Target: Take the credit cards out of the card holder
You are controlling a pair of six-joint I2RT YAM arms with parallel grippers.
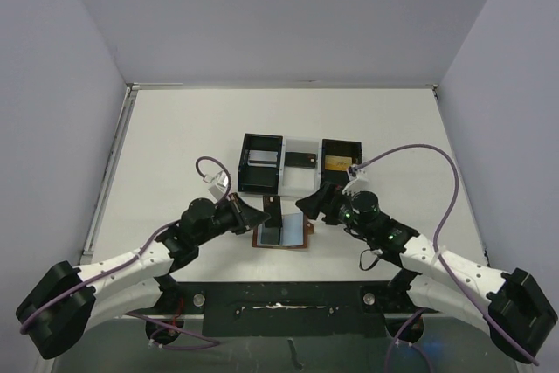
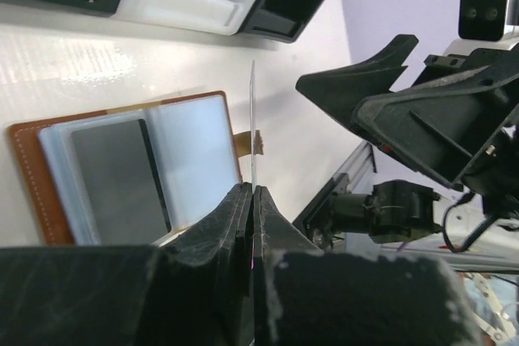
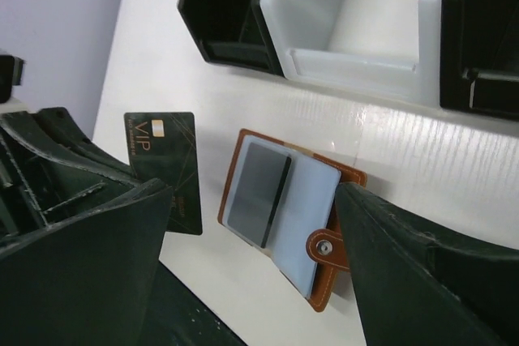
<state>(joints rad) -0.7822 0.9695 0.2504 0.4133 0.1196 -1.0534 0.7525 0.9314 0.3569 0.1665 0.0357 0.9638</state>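
Left fingers pinch shut on a black card beside the card holder; we note right fingers wide apart, empty, nearer, the open holder below between them, its dark card lying roughly along them

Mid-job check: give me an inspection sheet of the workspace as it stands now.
Surface: white table, no spills seen.
Job's things: brown leather card holder lies open, one dark card in its pocket; dark VIP card already out.
Clutter: black-and-white three-compartment tray, cards inside.
Grippers: left gripper shut on the VIP card; right gripper open, empty, beside the holder.
Cables: purple cables loop from both arms, off the holder.
Surroundings: pale walls; metal rails and a black base plate at the table's edges.
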